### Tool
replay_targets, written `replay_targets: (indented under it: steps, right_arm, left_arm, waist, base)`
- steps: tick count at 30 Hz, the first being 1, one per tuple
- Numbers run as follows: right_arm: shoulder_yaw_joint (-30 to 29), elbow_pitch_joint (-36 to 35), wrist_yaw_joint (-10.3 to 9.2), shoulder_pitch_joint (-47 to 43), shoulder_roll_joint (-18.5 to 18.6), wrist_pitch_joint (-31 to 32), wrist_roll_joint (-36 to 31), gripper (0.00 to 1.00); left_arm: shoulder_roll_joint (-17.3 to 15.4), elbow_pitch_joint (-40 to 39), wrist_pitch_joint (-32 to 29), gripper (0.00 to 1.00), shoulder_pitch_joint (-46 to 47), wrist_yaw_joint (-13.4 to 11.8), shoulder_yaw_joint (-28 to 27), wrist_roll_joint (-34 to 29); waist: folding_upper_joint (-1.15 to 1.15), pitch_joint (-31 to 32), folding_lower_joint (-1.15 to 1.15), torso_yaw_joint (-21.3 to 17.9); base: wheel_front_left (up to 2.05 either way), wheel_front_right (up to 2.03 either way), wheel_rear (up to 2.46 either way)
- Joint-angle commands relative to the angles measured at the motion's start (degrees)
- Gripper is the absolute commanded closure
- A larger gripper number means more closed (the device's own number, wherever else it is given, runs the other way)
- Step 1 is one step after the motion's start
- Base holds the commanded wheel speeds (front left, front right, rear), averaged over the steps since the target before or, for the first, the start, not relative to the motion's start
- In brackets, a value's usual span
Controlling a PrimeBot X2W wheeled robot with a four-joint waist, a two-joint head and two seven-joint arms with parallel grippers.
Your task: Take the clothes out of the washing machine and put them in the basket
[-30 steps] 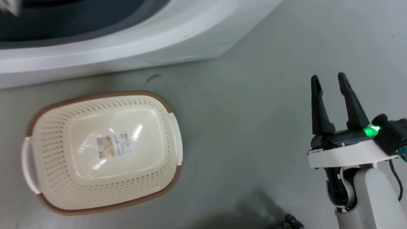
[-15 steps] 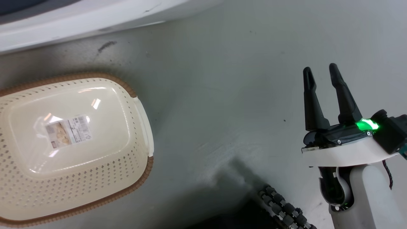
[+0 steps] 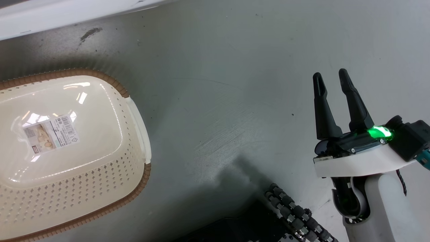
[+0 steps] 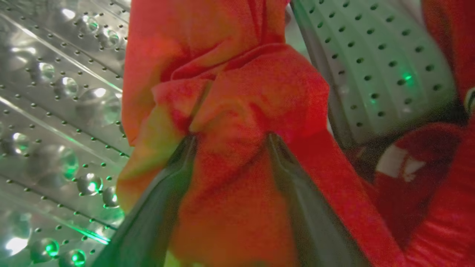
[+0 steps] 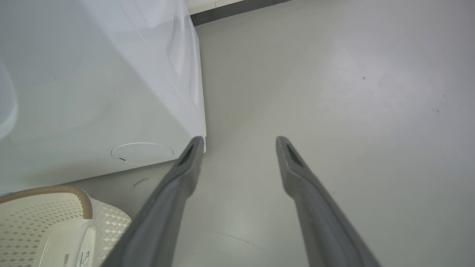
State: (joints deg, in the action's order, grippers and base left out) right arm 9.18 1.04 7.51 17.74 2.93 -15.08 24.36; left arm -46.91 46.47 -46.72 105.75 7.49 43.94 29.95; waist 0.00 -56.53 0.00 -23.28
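Red cloth between open left claw fingers, not yet pinched, inside drum | right claw spread, idle | head view shifted; basket now further left of it, empty | next: pull cloth out

Grey floor, smooth, with scuffs and faint scratches; one dark smear at 11 o'clock in the head view. The basket stands on it at 9 o'clock, cream with a brown rim. The washing machine stands on the floor at 11–12 o'clock, just beyond the basket. Robot's dark roller wheel at 5 o'clock.
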Motion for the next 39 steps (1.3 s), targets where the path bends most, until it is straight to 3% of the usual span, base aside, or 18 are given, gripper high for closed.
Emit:
replay_targets:
  steps: [1,2,3,10,17,22,25,32,39]
  right_arm:
    - [-0.2,0.1,-0.04,1.2,-0.1,-0.1,0.3,0.00]
    - [-0.2,0.0,-0.04,1.2,-0.1,-0.1,0.3,0.00]
    - [-0.4,-0.1,-0.04,1.3,-0.1,-0.1,0.4,0.00]
    - [-1.1,0.1,-0.04,1.6,-0.1,-0.1,-0.2,0.00]
    - [-2.3,0.9,-0.04,1.4,-0.1,-0.1,-2.1,0.00]
    - [-5.4,2.2,-0.04,0.4,0.0,-0.1,-4.8,0.00]
    - [-6.1,2.5,-0.04,-0.2,-0.1,-0.1,-5.6,0.00]
    - [-8.8,4.1,-0.04,-2.5,0.0,-0.1,-7.3,0.00]
    - [-9.9,5.1,-0.04,-5.3,0.0,-0.1,-10.5,0.00]
  left_arm:
    - [-1.0,0.8,-0.7,0.09,-0.7,-0.1,0.8,0.4]
    - [-0.9,0.4,-1.1,0.96,-1.3,-0.1,1.5,0.8]
    - [-1.0,-0.1,-1.4,1.00,-1.7,-0.1,2.2,1.2]
    - [-0.9,-1.4,4.4,1.00,0.0,-0.3,2.2,2.2]
    - [1.7,1.1,17.6,1.00,-3.5,-1.7,1.5,2.1]
    - [6.1,5.1,31.0,1.00,-10.1,-3.6,0.5,3.8]
    - [7.4,6.4,34.6,1.00,-12.1,-3.4,-0.2,4.9]
    - [13.1,10.0,51.3,1.00,-24.0,-3.7,-2.6,9.0]
    - [17.7,11.0,61.3,1.00,-34.3,-4.7,-4.4,11.1]
  waist:
    - [0.00,-0.2,0.00,0.0]
    - [0.00,-0.2,0.00,0.0]
    - [0.00,-0.2,0.00,0.1]
    - [0.00,0.4,0.00,0.8]
    - [0.00,4.9,0.00,2.7]
    - [0.00,11.4,0.00,5.5]
    - [0.00,13.6,0.00,6.5]
    - [0.00,23.0,0.00,9.8]
    - [0.00,30.8,0.00,12.6]
  base:
    - [0.00,0.00,0.00]
    - [0.00,0.00,0.00]
    - [0.00,0.00,0.00]
    - [0.00,0.00,0.00]
    - [0.00,0.00,0.00]
    - [0.00,0.00,0.00]
    - [0.00,0.00,0.00]
    - [0.00,0.00,0.00]
    - [0.00,0.00,0.00]
